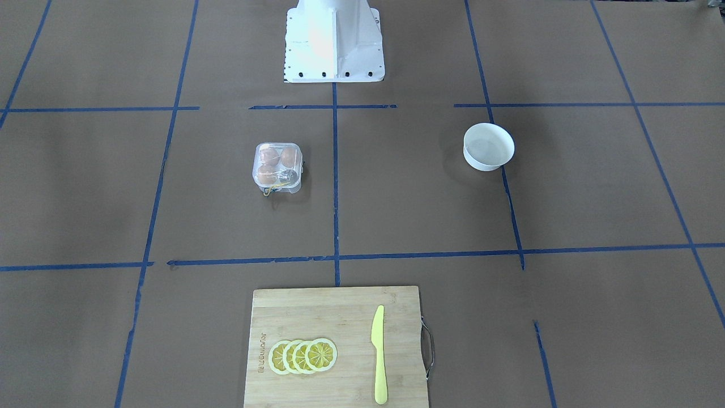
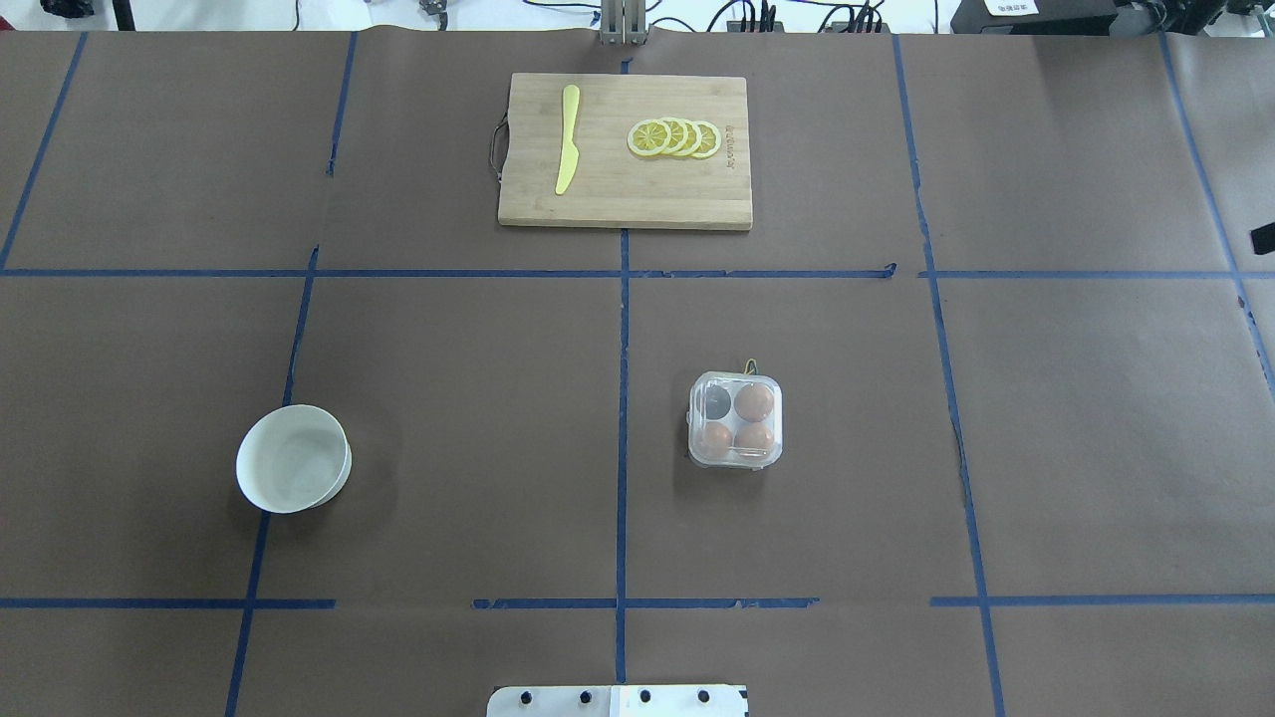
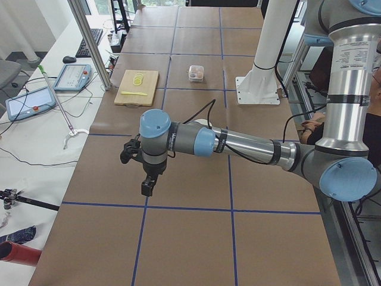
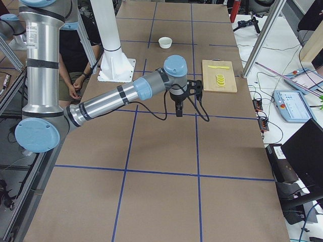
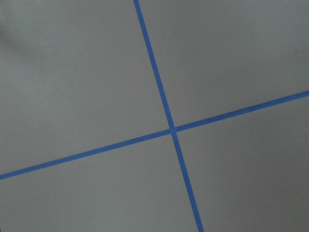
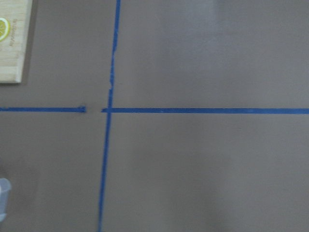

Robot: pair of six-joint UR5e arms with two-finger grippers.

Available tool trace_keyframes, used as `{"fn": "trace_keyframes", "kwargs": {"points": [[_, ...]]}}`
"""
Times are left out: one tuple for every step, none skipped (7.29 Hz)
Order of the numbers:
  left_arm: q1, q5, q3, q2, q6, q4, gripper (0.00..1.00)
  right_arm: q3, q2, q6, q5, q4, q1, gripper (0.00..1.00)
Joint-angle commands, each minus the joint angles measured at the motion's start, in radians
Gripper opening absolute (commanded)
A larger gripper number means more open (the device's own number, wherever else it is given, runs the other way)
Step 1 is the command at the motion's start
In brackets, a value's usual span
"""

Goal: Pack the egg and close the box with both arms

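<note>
Reference: clock bearings are read in the overhead view from the pedestal [image 2: 618, 701], with 12 o'clock pointing away from the robot.
Left arm [image 3: 250, 146]: stretched out over the left end of the table [image 2: 448, 398], well apart from the box, wrist turned down.
Left gripper [image 3: 146, 188]: hangs above the table, apart from the surface. It shows only from the side, so open or closed cannot be told.
Right arm [image 4: 116, 96]: stretched out over the right end, wrist turned down.
Right gripper [image 4: 178, 112]: hangs above the table. Finger state cannot be told, for the same reason.
Bowl [image 2: 289, 463]: 10 o'clock, upright, well apart from the box.
Box [image 2: 735, 419]: 1 o'clock, flat on the table, just right of the centre tape [image 2: 624, 398]. The lid appears to be down over the cells, though the clear plastic makes the seam hard to read.
Eggs [image 2: 754, 400]: three, inside the box, in the cells at 2, 4 and 8 o'clock of its centre.
String [image 2: 751, 366]: at the box's far edge.
Board [image 2: 618, 189]: 12 o'clock, at the table's far edge.
Knife [image 2: 568, 139]: on the board's left half.
Slices [image 2: 675, 137]: four, overlapped in a row on the board's right half.
</note>
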Motion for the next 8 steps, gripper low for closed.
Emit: {"fn": "trace_keyframes", "kwargs": {"points": [[0.001,-0.004,0.025,0.059,-0.075,-0.01,1.0,-0.081,-0.12,-0.33,-0.074,-0.005,0.084,1.0],[0.003,-0.004,0.025,0.071,-0.073,-0.014,1.0,-0.083,-0.132,-0.337,-0.105,-0.007,0.084,1.0],[0.005,-0.004,0.025,0.071,-0.07,-0.016,1.0,-0.081,-0.137,-0.342,-0.105,-0.007,0.086,1.0],[0.005,-0.004,0.014,0.071,-0.065,-0.016,1.0,-0.083,-0.136,-0.34,-0.105,-0.013,0.084,1.0],[0.005,-0.007,0.011,0.071,-0.067,-0.01,1.0,-0.08,-0.136,-0.34,-0.098,-0.013,0.084,1.0],[0.005,-0.044,0.011,0.071,-0.065,-0.014,1.0,-0.081,-0.137,-0.34,-0.092,-0.013,0.084,1.0],[0.005,-0.05,0.013,0.071,-0.065,-0.016,1.0,-0.083,-0.139,-0.339,-0.091,-0.013,0.083,1.0],[0.006,-0.04,0.011,0.069,-0.062,-0.01,1.0,-0.084,-0.139,-0.339,-0.09,-0.013,0.083,1.0]]}}
